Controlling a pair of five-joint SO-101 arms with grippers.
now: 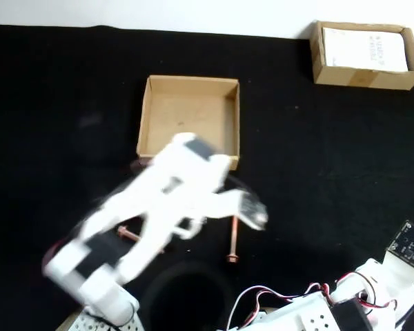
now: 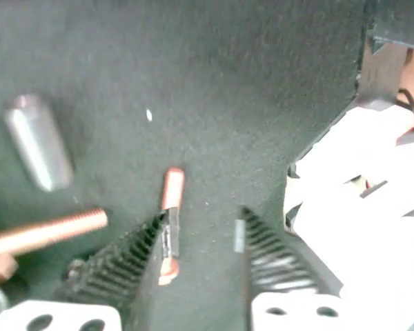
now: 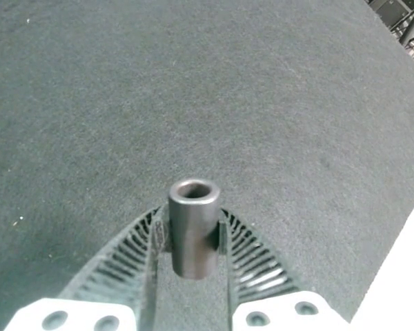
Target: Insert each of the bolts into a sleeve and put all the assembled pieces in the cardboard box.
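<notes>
Steel sleeve [image 3: 193,227] sits clamped in the right gripper [image 3: 191,233], bore outward, apparently presented for insertion, while the left gripper [image 2: 203,224], jaws well apart and empty, hangs over a copper bolt [image 2: 172,187] lying on the black cloth [image 2: 262,83] at lower centre of the high view, below the cardboard box [image 1: 143,117].

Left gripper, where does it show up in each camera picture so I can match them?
High view: the left gripper sits mid-picture, just below the cardboard box.
Left wrist view: its ribbed fingers stand apart over the black mat, one beside a copper bolt.
Right wrist view: this is the right gripper, shut on a sleeve.
Shared landmark: the black mat.
</notes>
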